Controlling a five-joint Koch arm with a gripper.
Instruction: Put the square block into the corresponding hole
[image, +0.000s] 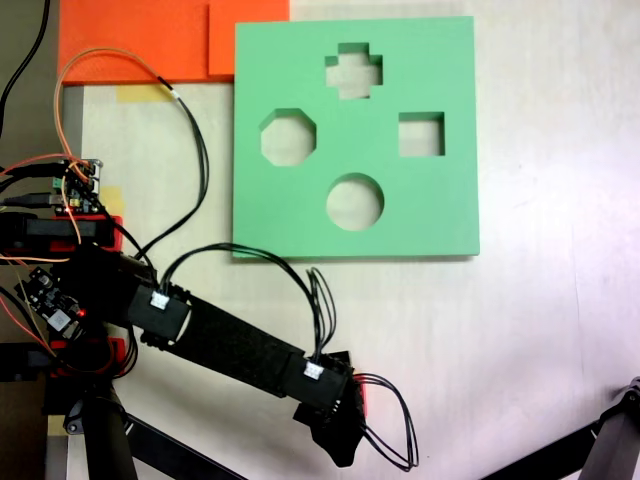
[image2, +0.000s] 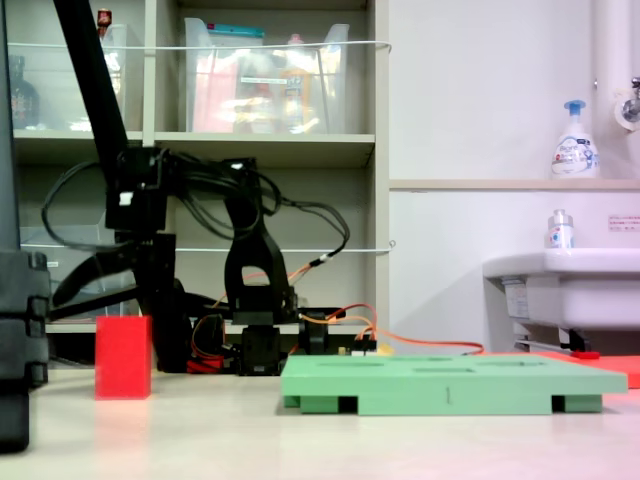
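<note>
Black gripper hangs just above the red cube, its jaws spread apart: in the second exterior view one long finger angles out toward the second exterior view's left, and nothing is held between the jaws. In the first exterior view the gripper sits at the end of the black arm, which reaches diagonally from the first exterior view's left edge toward the bottom centre and covers nearly all of the cube.

The square block is a small bright red cube with flat matte faces, standing upright on the pale tabletop. From overhead only a thin red sliver of it peeks out beside the gripper.

Well apart from the cube lies a flat green foam board, a raised slab in the side view. It has four cut-outs: a cross, an octagon, a circle and the square hole, which is the corresponding hole. An orange sheet lies at the board's upper left corner in the first exterior view.
</note>
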